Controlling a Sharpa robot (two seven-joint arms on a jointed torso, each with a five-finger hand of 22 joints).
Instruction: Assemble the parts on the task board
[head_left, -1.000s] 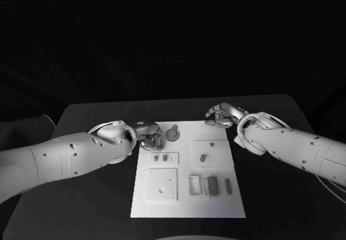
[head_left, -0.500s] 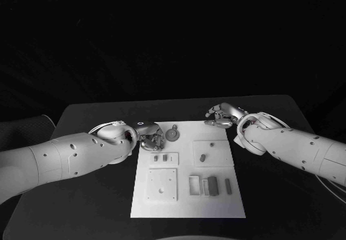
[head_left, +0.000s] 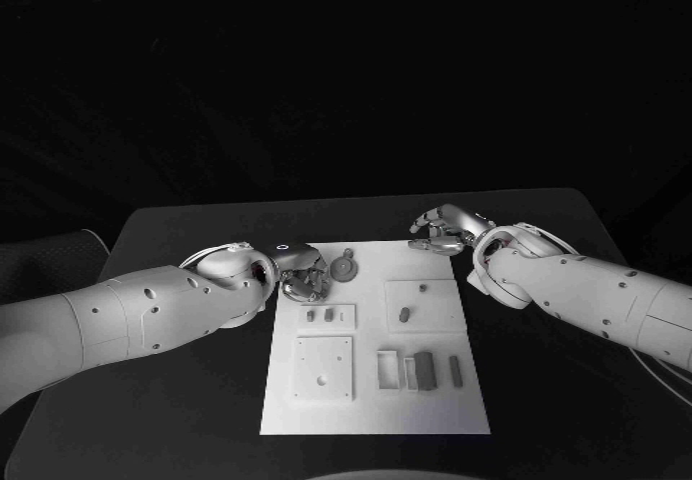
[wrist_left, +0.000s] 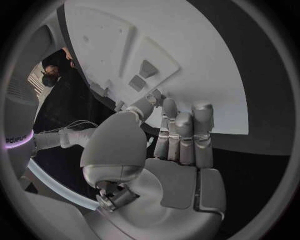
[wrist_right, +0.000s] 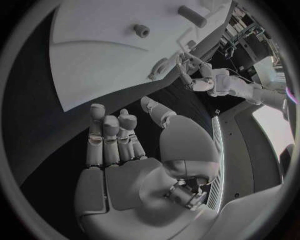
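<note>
Your task board (head_left: 375, 420) sits mid-desk (head_left: 173, 400), grey parts (head_left: 420, 370) lying on it. Left hand (head_left: 302, 276) at the board's far-left edge, right hand (head_left: 440, 232) at its far-right corner; the left pinches a small grey part, the right is empty, fingers loosely apart.

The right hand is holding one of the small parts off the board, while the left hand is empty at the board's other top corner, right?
Not quite. The right hand holds nothing: the right wrist view shows its fingers apart and bare. The left hand is the one holding a small grey part, beside the board.
</note>
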